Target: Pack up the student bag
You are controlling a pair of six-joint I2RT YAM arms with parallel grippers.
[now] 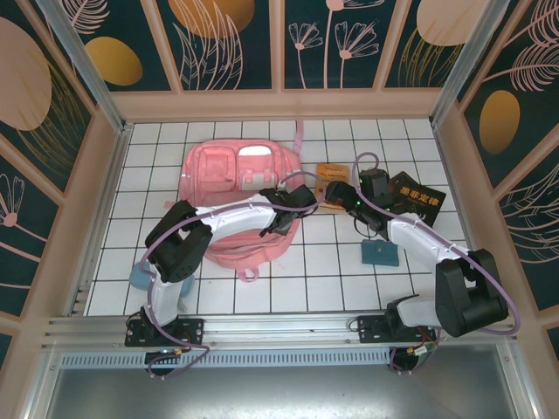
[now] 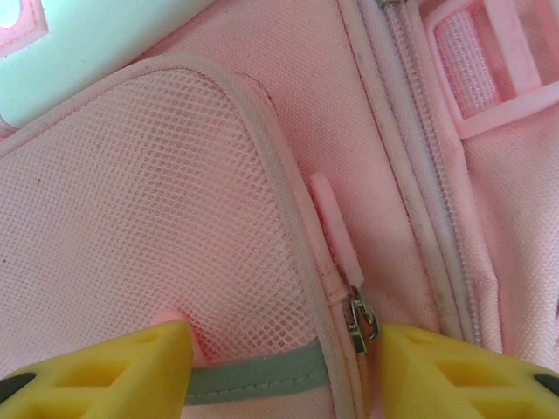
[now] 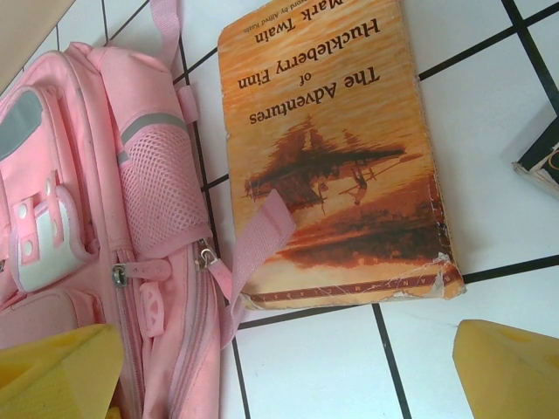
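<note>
Student bag, zipper pull between left claw tips; book beside.

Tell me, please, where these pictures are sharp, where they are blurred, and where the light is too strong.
Top external: even light, only faint shadows on the white tiles, nothing washed out. Left wrist: the student bag mesh is sharp; the pale panel at top left looks bright and flat. Right wrist: the book title reads clearly, upside down; the yellow fingertips in the bottom corners are soft.
</note>
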